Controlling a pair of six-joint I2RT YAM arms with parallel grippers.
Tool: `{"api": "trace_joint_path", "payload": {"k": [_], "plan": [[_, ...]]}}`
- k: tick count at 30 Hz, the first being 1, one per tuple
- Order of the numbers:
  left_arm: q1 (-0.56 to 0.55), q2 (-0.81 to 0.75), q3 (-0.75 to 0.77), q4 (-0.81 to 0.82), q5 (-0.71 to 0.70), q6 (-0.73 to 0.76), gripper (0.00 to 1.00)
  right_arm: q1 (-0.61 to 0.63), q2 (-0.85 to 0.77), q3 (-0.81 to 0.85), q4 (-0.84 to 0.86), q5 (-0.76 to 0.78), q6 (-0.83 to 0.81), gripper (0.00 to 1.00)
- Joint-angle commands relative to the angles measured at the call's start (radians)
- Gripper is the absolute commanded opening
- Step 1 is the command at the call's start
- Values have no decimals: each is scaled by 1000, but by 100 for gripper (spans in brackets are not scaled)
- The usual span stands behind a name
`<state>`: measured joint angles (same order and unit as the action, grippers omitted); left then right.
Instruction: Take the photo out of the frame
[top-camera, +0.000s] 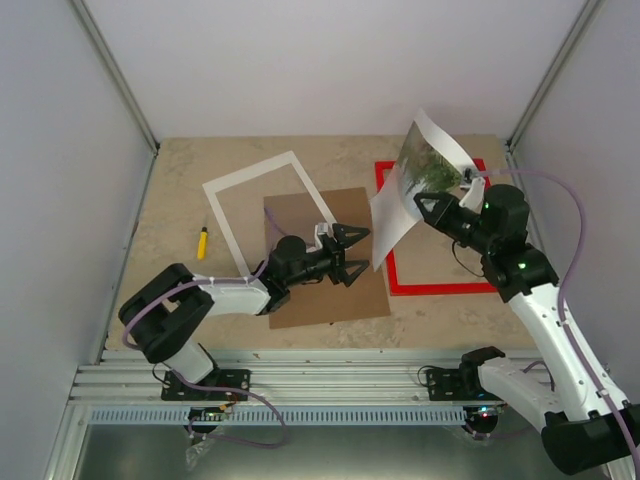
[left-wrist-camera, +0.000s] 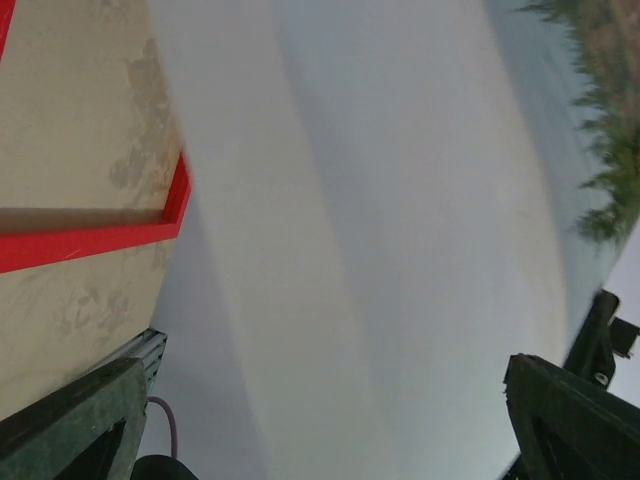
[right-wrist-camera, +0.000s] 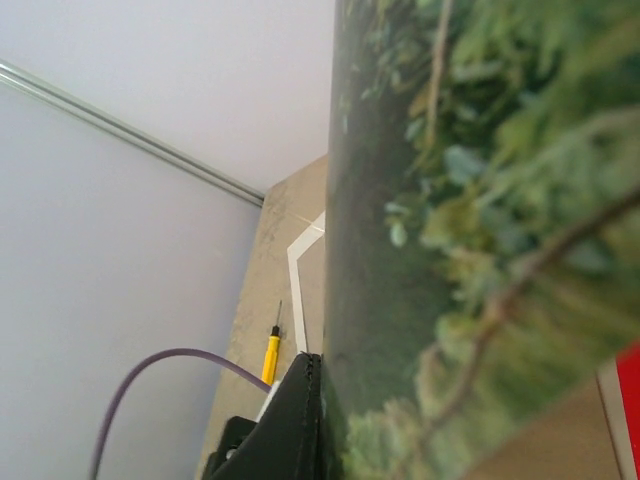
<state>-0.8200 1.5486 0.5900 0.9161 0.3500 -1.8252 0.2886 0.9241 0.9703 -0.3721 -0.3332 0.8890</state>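
Top external: right gripper (top-camera: 424, 203) pinches photo (top-camera: 403, 182) above frame (top-camera: 440, 288).

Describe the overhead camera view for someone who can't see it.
The right gripper holds a curling landscape photo print above the thin red rectangular frame on the beige table. The open left gripper hovers over a brown backing board, near a white cut-out mat and small yellow screwdriver.

Photo (top-camera: 410, 190): pale grey-blue sky, dark green trees, white edge. Board (top-camera: 340, 290) plain brown. Frame (top-camera: 440, 288) right of board, bright red. Mat (top-camera: 250, 170) white, screwdriver (top-camera: 202, 242) yellow, left of board. Table (top-camera: 180, 170) mottled beige.
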Motion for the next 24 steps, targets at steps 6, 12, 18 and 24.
{"api": "trace_joint_path", "payload": {"k": [6,12,18,24], "plan": [[-38,97,43,179,-30,-93,99,-5,-57,-38,92,-4,53,1],[-51,183,57,297,-61,-166,97,-5,-62,-45,89,-13,59,1],[-51,226,85,328,-83,-176,80,-5,-95,-79,64,-15,65,1],[-56,274,115,367,-101,-201,59,-5,-126,-126,74,-25,101,0]]}}
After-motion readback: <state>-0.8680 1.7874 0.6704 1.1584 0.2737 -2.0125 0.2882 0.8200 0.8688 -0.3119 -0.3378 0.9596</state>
